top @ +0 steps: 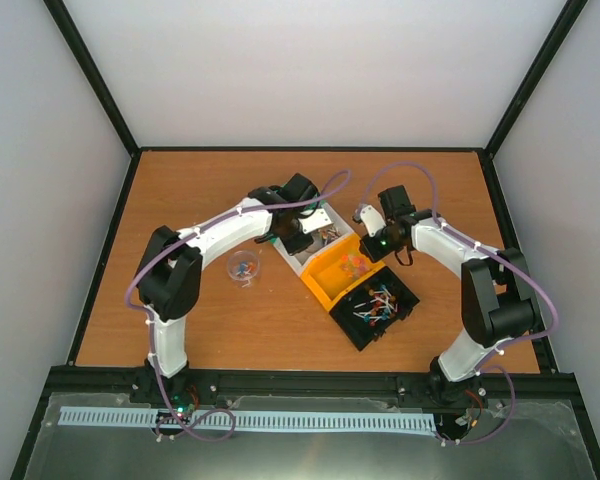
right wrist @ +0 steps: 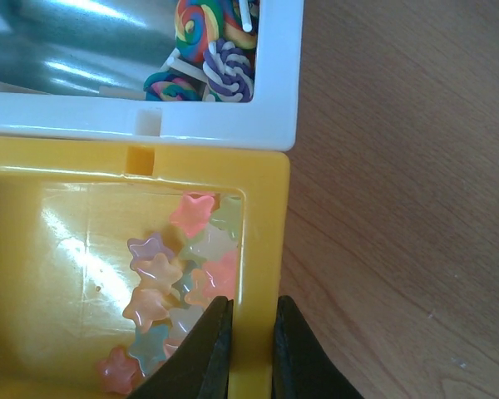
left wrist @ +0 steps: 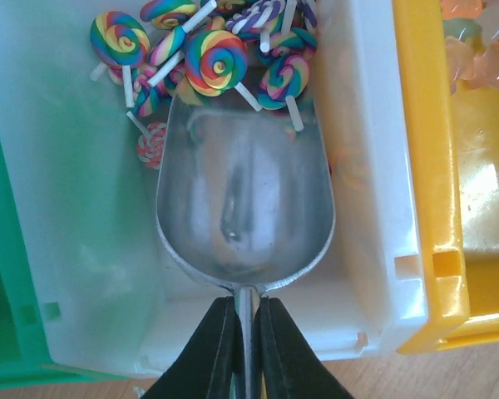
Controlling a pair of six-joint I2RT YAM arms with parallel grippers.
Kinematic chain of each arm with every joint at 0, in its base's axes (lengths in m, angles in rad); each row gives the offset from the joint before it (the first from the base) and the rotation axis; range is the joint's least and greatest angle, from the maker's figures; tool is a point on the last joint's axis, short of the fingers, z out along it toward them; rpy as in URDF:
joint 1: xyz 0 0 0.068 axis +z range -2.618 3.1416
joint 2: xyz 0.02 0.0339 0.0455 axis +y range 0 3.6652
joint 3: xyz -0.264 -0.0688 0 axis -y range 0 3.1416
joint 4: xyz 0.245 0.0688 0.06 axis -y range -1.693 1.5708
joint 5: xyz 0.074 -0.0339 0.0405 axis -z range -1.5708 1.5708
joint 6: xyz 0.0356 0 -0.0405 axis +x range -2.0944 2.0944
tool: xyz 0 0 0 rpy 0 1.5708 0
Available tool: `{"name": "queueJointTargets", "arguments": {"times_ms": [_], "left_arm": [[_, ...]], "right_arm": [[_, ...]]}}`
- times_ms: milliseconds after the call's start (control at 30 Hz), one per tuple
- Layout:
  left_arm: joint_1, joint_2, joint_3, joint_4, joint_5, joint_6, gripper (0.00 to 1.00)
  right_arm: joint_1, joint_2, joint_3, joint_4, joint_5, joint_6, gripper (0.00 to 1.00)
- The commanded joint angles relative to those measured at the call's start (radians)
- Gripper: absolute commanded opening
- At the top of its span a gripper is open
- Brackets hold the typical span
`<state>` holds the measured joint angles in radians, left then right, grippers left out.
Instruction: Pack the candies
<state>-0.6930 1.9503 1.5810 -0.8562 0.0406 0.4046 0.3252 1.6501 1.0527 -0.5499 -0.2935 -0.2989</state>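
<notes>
Both grippers work over a cluster of bins on the table [top: 180,200]. The left gripper [top: 300,238] is above the white bin [top: 326,218] and the right gripper [top: 372,252] is at the yellow bin [top: 320,285]. Lollipops [top: 375,305] lie in the black bin [top: 365,342], and a clear jar [top: 243,266] stands apart to the left.

From the left wrist, the fingers are pressed together on the handle of a metal scoop [left wrist: 245,199] inside the white bin. Its lip touches more lollipops heaped at the far end, and a green bin [left wrist: 0,291] adjoins on the left.

From the right wrist, the fingers pinch the yellow bin's wall, one inside and one outside, with star candies [right wrist: 183,274] piled in that corner.
</notes>
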Motion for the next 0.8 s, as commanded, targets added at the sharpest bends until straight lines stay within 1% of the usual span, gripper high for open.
{"name": "queueJointTargets", "arguments": {"times_ms": [0,167,233,367,500,600,767], "left_arm": [[-0.014,0.109,-0.128,0.197,0.135,-0.023,0.01],[-0.01,0.063,-0.254,0.446,0.228,-0.097,0.01],[-0.003,0.032,-0.332,0.55,0.256,-0.12,0.01],[0.013,-0.043,-0.467,0.755,0.286,-0.131,0.01],[0.051,-0.122,-0.597,0.964,0.357,-0.148,0.01],[0.077,-0.163,-0.658,1.046,0.383,-0.157,0.01],[0.109,-0.192,-0.721,1.108,0.412,-0.163,0.01]], "right_arm": [[0.027,0.01,-0.028,0.012,-0.073,-0.08,0.03],[0.028,0.01,-0.031,0.013,-0.077,-0.081,0.03],[0.027,0.01,-0.031,0.013,-0.078,-0.081,0.03],[0.025,0.008,-0.032,0.014,-0.066,-0.08,0.03],[0.02,0.011,-0.031,0.016,-0.049,-0.073,0.03],[0.012,0.014,-0.031,0.017,-0.039,-0.066,0.03],[-0.003,0.017,-0.028,0.016,-0.027,-0.059,0.03]]}}
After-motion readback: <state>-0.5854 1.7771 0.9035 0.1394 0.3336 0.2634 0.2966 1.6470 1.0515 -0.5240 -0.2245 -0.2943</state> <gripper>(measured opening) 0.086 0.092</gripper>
